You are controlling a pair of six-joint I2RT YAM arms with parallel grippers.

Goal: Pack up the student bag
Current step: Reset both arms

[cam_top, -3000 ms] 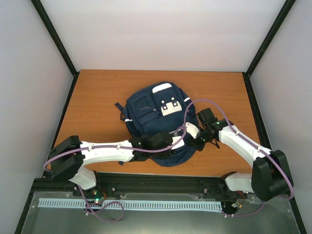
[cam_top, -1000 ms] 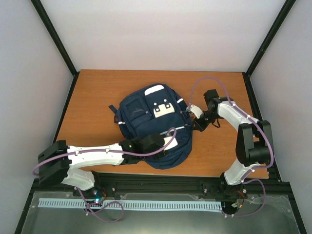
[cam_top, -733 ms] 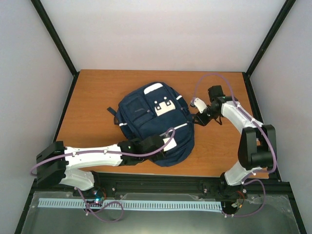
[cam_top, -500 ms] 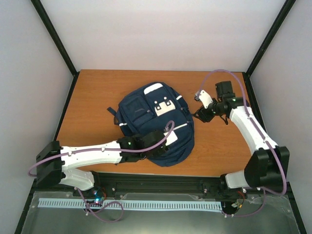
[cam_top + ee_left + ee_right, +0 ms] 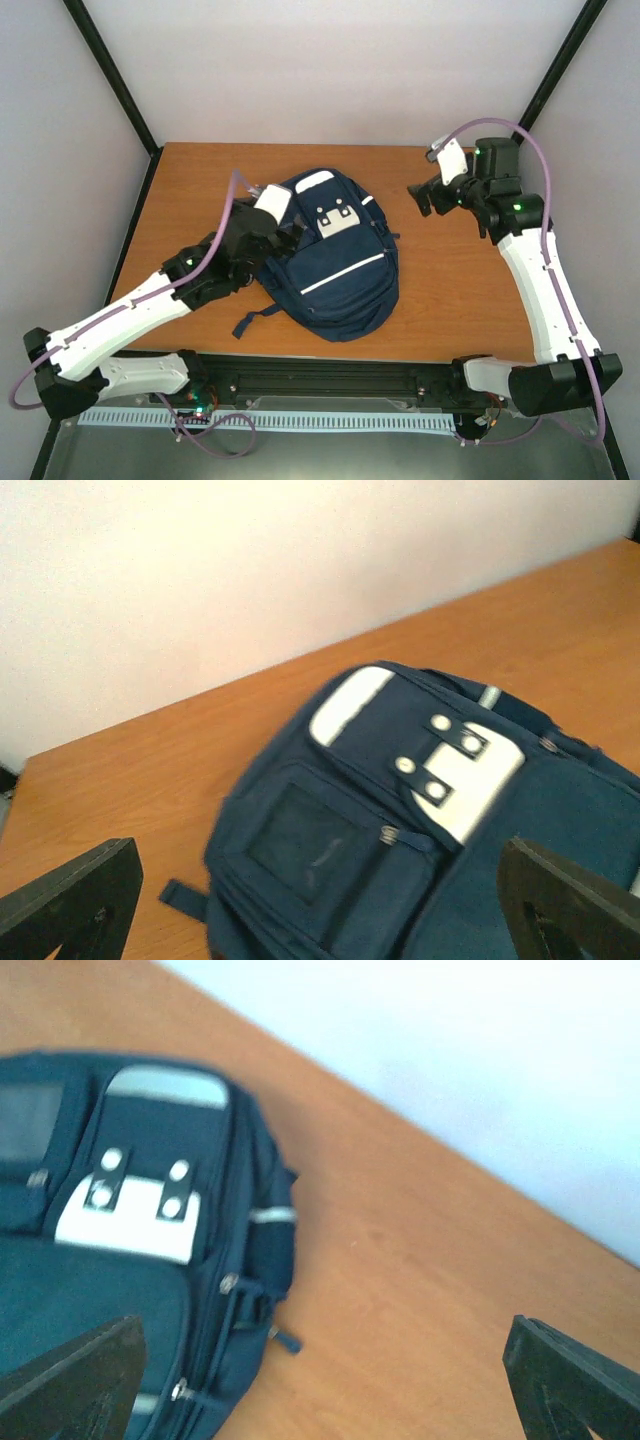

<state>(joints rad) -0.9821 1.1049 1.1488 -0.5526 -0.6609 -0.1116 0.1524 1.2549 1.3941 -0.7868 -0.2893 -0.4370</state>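
Backpack (image 5: 335,265), long axis near edge to far edge, sits just beside the left gripper (image 5: 278,224), farther from the right gripper (image 5: 420,198); both gape empty

The student bag (image 5: 330,255) lies on the desk (image 5: 190,190), near the middle of the top view. One strap (image 5: 252,321) lies out on the desk at the bag's lower left. The left jaws are at the bag's upper left edge, and the left arm (image 5: 130,315) reaches there from the lower left corner. The right jaws are in the upper right of the frame, well apart from the bag, with desk between. The right arm (image 5: 545,275) runs along the right side
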